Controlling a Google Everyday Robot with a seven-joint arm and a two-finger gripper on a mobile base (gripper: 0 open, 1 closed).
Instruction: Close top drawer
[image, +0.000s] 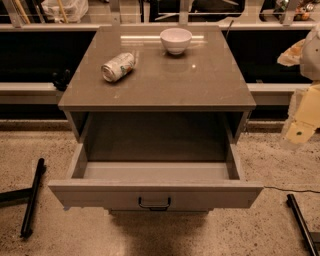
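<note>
The top drawer (155, 194) is seen pulled out beneath the worktop (165, 86) (a can (119, 66) and a bowl (176, 40) are carried on it). The pincer (300, 131) is held right of the worktop; it is fully open.

End effector (299, 132) sat at right edge of frame, blurred; arm (312, 55) cut off there. Area beneath top drawer (155, 194) hidden by its front. Can (119, 66) label unreadable. Black bar (302, 222) lower right cropped.

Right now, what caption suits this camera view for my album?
Top drawer stands open; a can on its side and a white bowl sit on the cabinet; gripper apart at the right edge.
</note>
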